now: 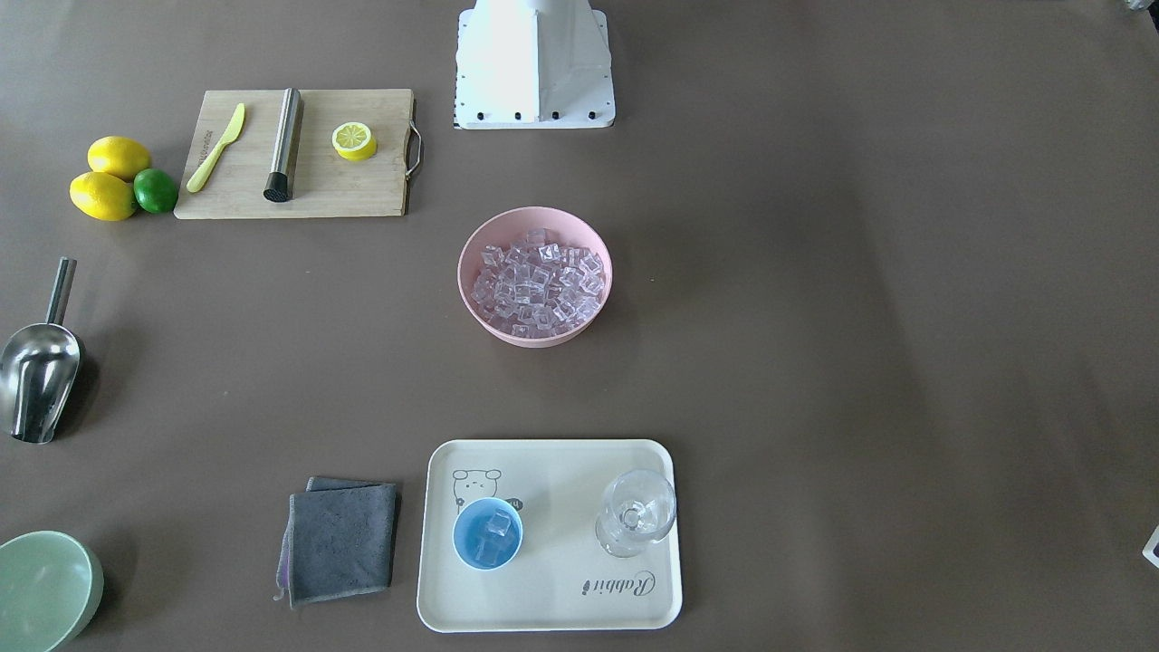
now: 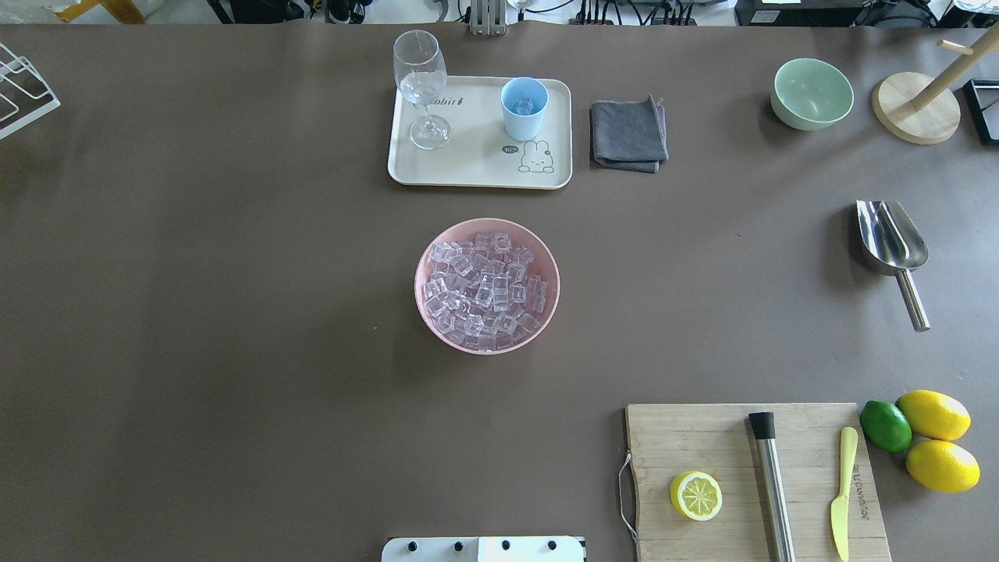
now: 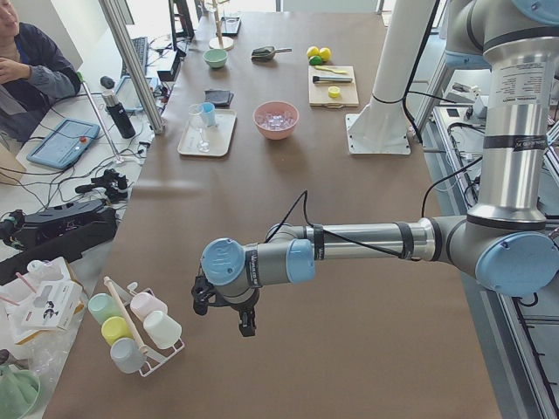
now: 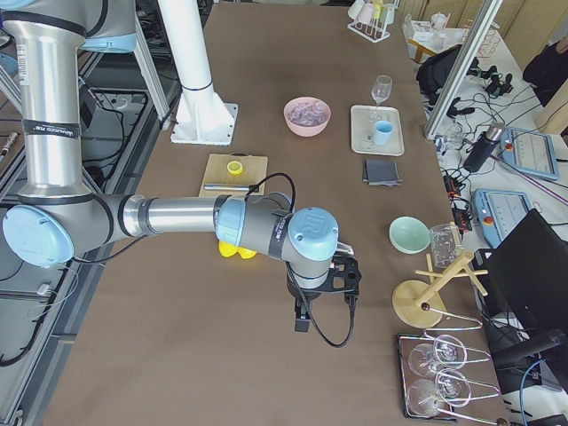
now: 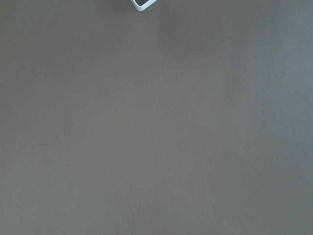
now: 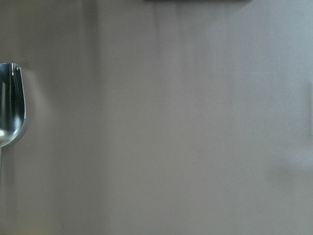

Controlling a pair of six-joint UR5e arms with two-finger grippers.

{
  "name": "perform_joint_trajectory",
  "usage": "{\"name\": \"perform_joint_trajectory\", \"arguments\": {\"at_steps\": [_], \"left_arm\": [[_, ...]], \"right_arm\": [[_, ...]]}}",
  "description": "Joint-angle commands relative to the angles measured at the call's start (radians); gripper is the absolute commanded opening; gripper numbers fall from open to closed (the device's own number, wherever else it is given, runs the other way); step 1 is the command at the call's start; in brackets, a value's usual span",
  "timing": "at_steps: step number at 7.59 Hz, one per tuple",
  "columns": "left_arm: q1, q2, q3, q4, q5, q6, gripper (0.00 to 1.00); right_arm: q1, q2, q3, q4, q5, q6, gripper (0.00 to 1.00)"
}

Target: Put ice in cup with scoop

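The ice (image 1: 539,285) fills a pink bowl (image 1: 471,272) at mid-table; it also shows in the overhead view (image 2: 485,287). The light-blue cup (image 1: 487,534) stands on a cream tray (image 1: 552,598) and holds a few cubes; it also shows in the overhead view (image 2: 524,108). The steel scoop (image 2: 892,238) lies alone on the table at the robot's right, and its trough shows in the right wrist view (image 6: 10,112). My left gripper (image 3: 223,319) hovers over bare table far to the left. My right gripper (image 4: 327,306) hangs beyond the scoop. Both are open.
A clear stemmed glass (image 1: 636,513) shares the tray. A grey cloth (image 1: 342,541) and a pale-green bowl (image 1: 45,589) lie beside it. A cutting board (image 1: 299,195) carries a lemon half, a steel cylinder and a yellow-green knife; lemons and a lime (image 1: 156,190) sit nearby.
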Motion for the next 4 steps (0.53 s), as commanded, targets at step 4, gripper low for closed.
{"name": "perform_joint_trajectory", "arguments": {"at_steps": [4], "left_arm": [[0.000,-0.002,0.000,0.000,0.000,0.000,0.98]], "right_arm": [[0.001,-0.010,-0.001,0.001,0.003,0.000,1.00]]}}
